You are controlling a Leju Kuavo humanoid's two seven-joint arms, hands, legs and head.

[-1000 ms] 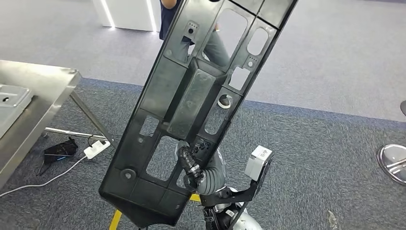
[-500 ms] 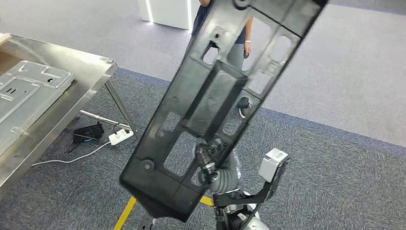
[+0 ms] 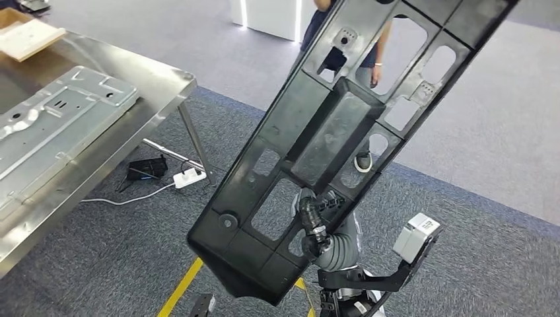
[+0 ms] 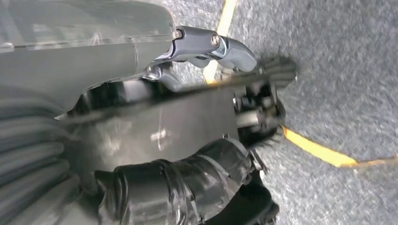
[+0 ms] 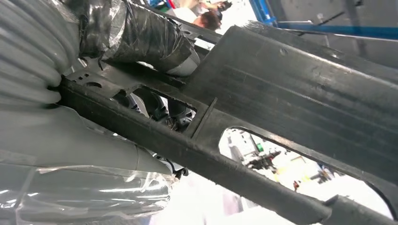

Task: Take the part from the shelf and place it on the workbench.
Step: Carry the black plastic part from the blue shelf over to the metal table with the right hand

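Compared with the earlier frames, the whole scene has shifted rightward, a camera movement: more of the steel workbench (image 3: 155, 86) now shows at left, carrying a grey sheet-metal panel (image 3: 59, 122) and, at its far end, a flat cardboard piece (image 3: 26, 36). The long black plastic part (image 3: 330, 142) remains tilted in mid-air, clear of the workbench, its upper end far and right. The right hand (image 3: 315, 224) grips the part near its lower end, dark fingers (image 5: 141, 35) wrapped over a rib. The left hand (image 4: 187, 140) clasps an edge of the part, fingers curled round it. A person (image 3: 343, 46) stands behind the part; a white power strip (image 3: 188, 177) and yellow floor tape (image 3: 177, 287) lie on the carpet. No writing is legible.
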